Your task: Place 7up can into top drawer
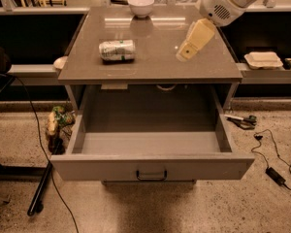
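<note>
The 7up can [117, 50] lies on its side on the grey tabletop [150, 62], left of centre. The top drawer [150, 142] is pulled fully out below the table and holds nothing; its dark handle [151, 175] sits at the middle of the front panel. My gripper [186, 52] hangs over the right part of the tabletop, pale yellow fingers pointing down-left, well to the right of the can and not touching it. The white arm [228, 1] comes in from the upper right.
A white bowl [141, 6] stands at the table's far edge. A pale takeaway box [264, 59] rests on a ledge at the right. Cables and a power brick [274, 174] lie on the floor at right. A bag [58, 123] and a dark pole [43, 188] are at the left.
</note>
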You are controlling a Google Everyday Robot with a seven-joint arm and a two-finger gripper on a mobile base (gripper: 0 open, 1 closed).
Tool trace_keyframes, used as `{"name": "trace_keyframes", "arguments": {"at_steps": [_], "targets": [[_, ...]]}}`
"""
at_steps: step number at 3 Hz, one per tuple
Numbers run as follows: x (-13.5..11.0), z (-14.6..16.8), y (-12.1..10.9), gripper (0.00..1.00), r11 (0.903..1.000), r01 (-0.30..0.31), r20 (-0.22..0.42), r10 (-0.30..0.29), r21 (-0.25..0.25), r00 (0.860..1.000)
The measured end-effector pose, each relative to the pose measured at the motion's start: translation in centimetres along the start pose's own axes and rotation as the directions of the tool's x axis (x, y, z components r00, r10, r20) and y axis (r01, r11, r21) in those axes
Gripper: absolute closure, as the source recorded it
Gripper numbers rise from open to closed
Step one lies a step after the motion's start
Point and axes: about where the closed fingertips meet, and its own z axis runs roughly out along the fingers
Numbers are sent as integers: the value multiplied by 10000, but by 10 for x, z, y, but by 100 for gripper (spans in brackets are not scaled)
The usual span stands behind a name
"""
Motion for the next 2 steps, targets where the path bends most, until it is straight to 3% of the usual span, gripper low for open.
{"name": "trace_keyframes", "arguments": {"at_steps": [1, 2], "targets": [[0, 1, 0, 0, 10000, -11, -11, 11, -6, 10000], [-8, 45, -11, 0, 9996, 19, -366, -29, -292, 9993]]}}
